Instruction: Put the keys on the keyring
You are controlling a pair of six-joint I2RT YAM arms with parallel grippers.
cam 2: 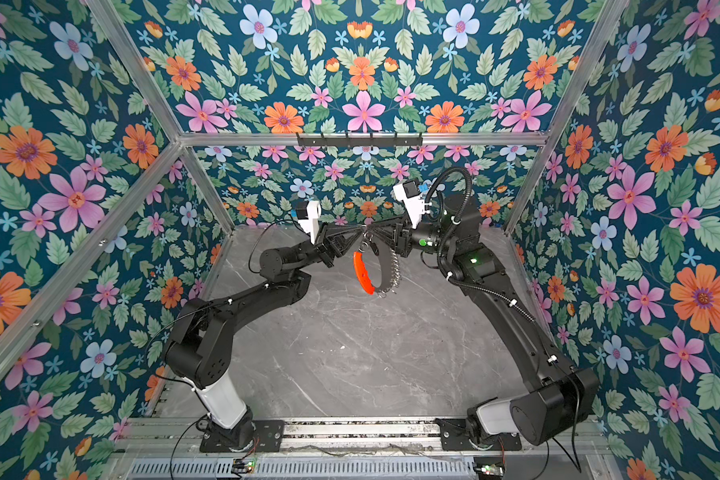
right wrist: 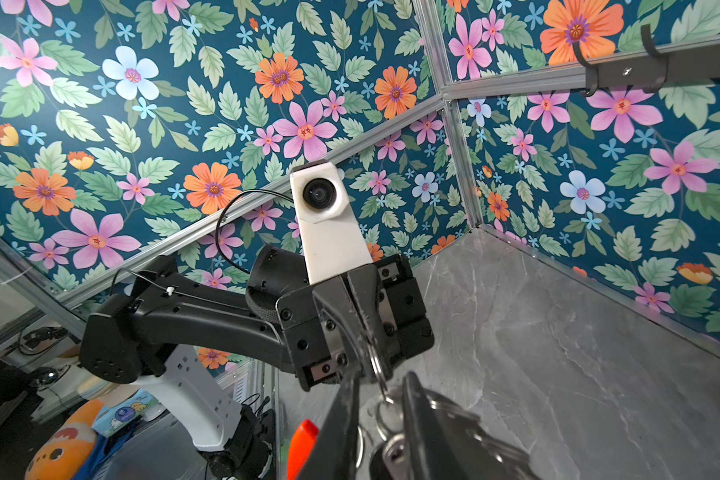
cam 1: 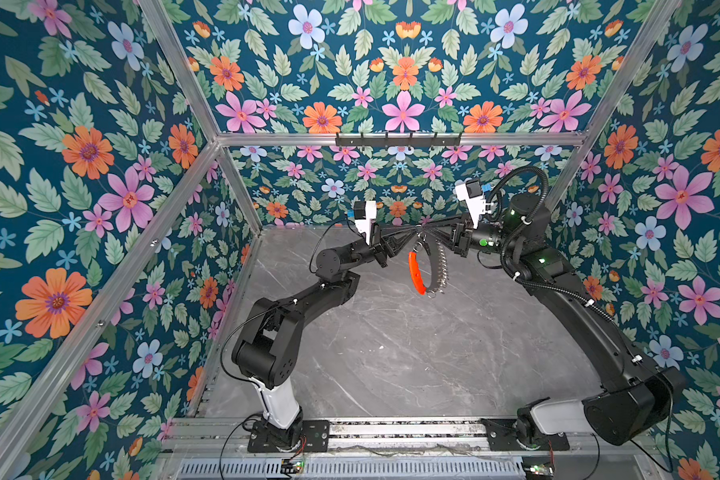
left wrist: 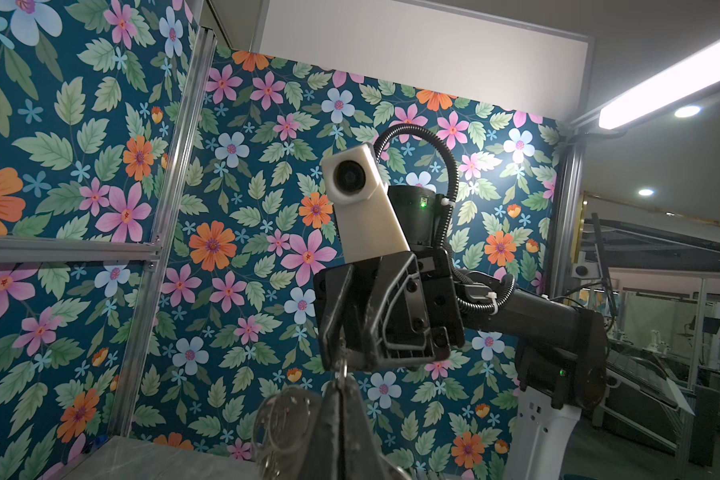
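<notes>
Arms stretch level toward each other, jaws meeting where keyring (cam 1: 416,272) hangs.

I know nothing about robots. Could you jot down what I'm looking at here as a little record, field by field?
Setting: grey marble table, enclosed by floral walls
Left tool: shut, pinching the top of the keyring
Right tool: tip to tip with the left tool at the same spot; grip unclear
Keyring position: hanging in the air below the two tools, above the table
Red segment: on the loop's left side in both top views
</notes>
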